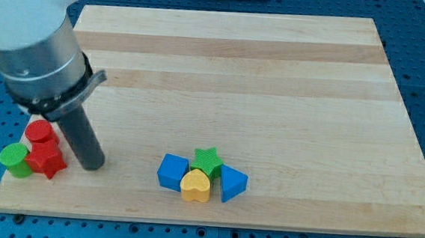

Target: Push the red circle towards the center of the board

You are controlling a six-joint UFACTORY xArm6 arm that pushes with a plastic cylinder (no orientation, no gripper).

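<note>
The red circle [38, 131] stands near the board's left edge, low in the view. A red star [46, 158] lies just below it and a green circle [15, 159] sits at the star's left. My tip [92, 163] rests on the board just right of the red star and lower right of the red circle, a short gap from both. The rod rises up-left into the arm's grey body, which hides part of the board's left edge.
A cluster sits at the bottom middle: a blue block [172, 172], a green star [208, 161], a yellow heart [196, 186] and a blue triangle [231, 183]. The wooden board [275, 78] lies on a blue perforated table.
</note>
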